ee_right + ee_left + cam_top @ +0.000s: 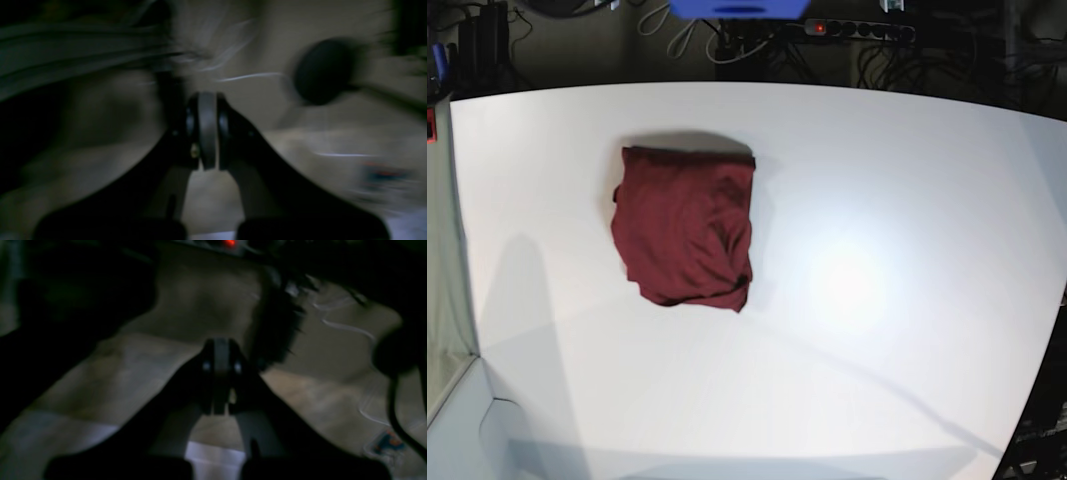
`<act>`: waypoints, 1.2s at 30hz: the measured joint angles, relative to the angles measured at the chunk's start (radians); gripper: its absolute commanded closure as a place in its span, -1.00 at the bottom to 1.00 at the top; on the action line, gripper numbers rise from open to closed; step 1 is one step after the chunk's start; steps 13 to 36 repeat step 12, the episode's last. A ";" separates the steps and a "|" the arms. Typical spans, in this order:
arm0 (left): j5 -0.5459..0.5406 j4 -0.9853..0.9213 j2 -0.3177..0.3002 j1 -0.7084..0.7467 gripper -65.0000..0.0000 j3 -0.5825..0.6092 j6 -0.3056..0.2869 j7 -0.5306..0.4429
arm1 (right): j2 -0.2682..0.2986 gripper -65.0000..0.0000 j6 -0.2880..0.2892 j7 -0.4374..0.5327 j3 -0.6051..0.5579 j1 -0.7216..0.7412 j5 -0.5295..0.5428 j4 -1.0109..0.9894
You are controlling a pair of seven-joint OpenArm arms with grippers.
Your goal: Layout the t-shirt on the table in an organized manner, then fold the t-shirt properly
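- The t-shirt lies on the table as a compact, roughly rectangular bundle with wrinkles and an uneven lower edge, in the base view's left half.
- Neither arm shows in the base view; both are off the table.
- The left end effector has its jaws pressed together and holds nothing; its wrist view is dark and blurred and shows what looks like floor and cables, not the t-shirt.
- The right end effector is likewise closed and empty; its view is smeared with motion blur, again with no t-shirt ahead of it.
- So the t-shirt is well away from both end effectors, outside either wrist view.
- Judged from its shape, the t-shirt is either already folded or still bunched; the pictures do not settle which, since no sleeves or collar can be made out.
- If it is still bunched, the step in hand is the layout, not yet begun: each end effector would have to come over the table, open, and take an edge of the t-shirt to spread it flat.
- If it is folded, what remains is only tidying the ragged lower edge.
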 measured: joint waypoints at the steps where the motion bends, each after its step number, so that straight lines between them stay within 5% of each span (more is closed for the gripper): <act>1: 0.000 0.000 0.010 -0.006 0.99 0.000 0.012 0.005 | -0.005 1.00 -0.066 0.002 -0.014 0.000 0.001 0.001; 4: 0.001 -0.005 0.039 -0.014 0.99 0.000 0.018 0.007 | -0.022 1.00 -0.129 -0.002 -0.061 -0.005 -0.003 0.000; 36: 0.001 -0.079 0.035 -0.076 0.99 0.001 0.029 0.005 | 0.003 1.00 -0.131 -0.005 -0.091 0.010 -0.007 -0.004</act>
